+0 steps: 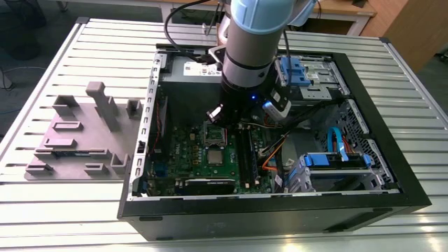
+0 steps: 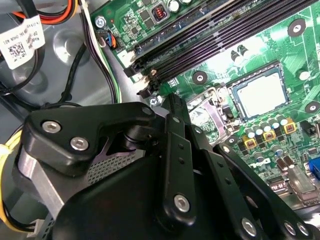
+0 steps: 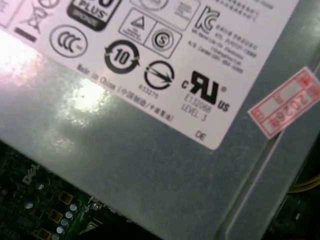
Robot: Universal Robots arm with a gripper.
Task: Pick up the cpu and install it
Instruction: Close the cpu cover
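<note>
Cpu [image 2: 261, 94] lies in socket on green board [image 2: 210, 55], apart from claw [image 2: 175, 107]. Claw pressed together. Risks: chip seated skewed could bend socket pins under pressure; claw near cables [image 2: 95, 50], may snag.

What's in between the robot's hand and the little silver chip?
In the second wrist view, a silver metal frame sits on the green board between the hand and the chip.
</note>
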